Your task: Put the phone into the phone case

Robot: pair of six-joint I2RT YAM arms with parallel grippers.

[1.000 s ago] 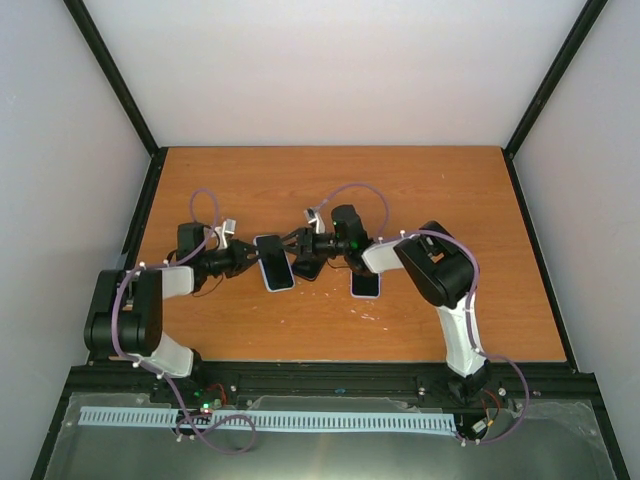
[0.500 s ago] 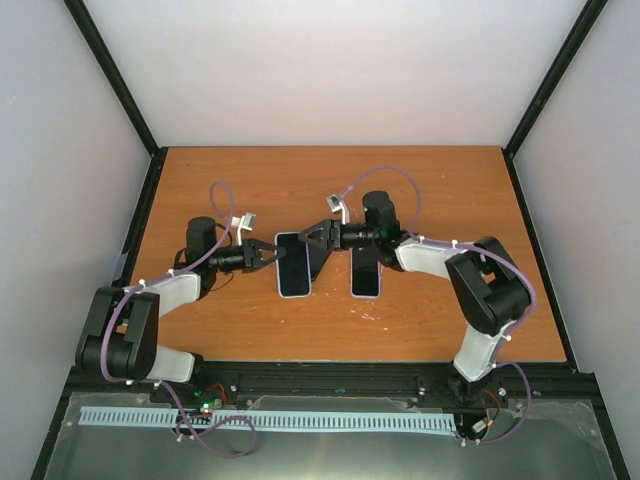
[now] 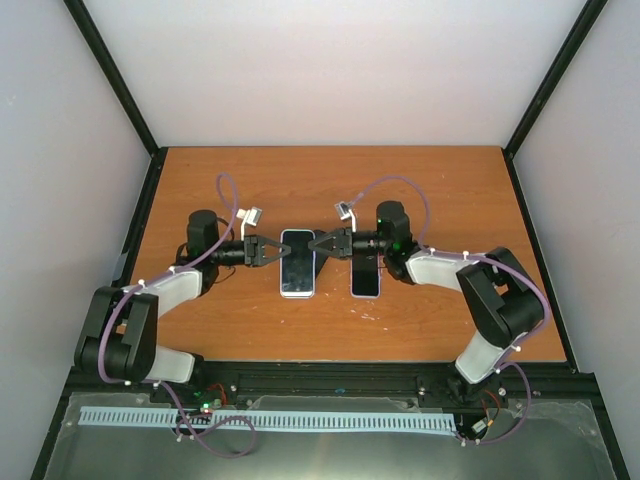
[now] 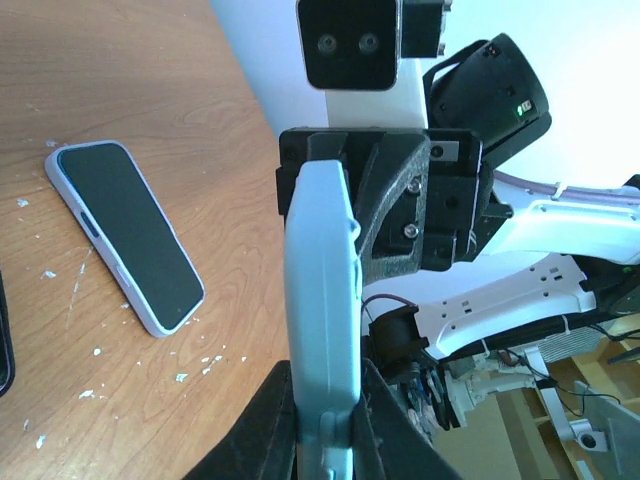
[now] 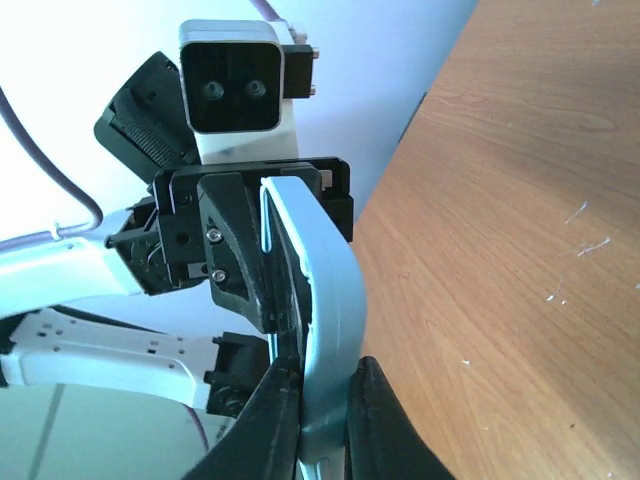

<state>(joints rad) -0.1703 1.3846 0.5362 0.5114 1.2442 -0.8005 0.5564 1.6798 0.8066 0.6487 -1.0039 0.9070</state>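
The slim pale blue plastic phone case (image 3: 298, 263) is pinched at opposite long sides by the left claw (image 3: 266, 250) and right claw (image 3: 320, 245). The dark-screened, pale-rimmed phone (image 3: 365, 278) lies beside it on the wooden tabletop (image 3: 430, 190). Uneven pulling could twist the case free.

Top cam sat high above and behind the arm bases, angled down and forward, far enough back to take in the whole table (image 3: 450, 200), the left arm (image 3: 130, 320) and the right arm (image 3: 495, 300). The left wrist cam (image 5: 230, 90) looked rightward along its own fingers (image 4: 268, 435) at very close range. The right wrist cam (image 4: 348, 45) looked leftward along its fingers (image 5: 385, 420), so the two faced each other head-on with the phone case (image 4: 320, 300) edge-on between them. All three views shared the case; top and left wrist also shared the phone (image 4: 125, 235) lying on the table.
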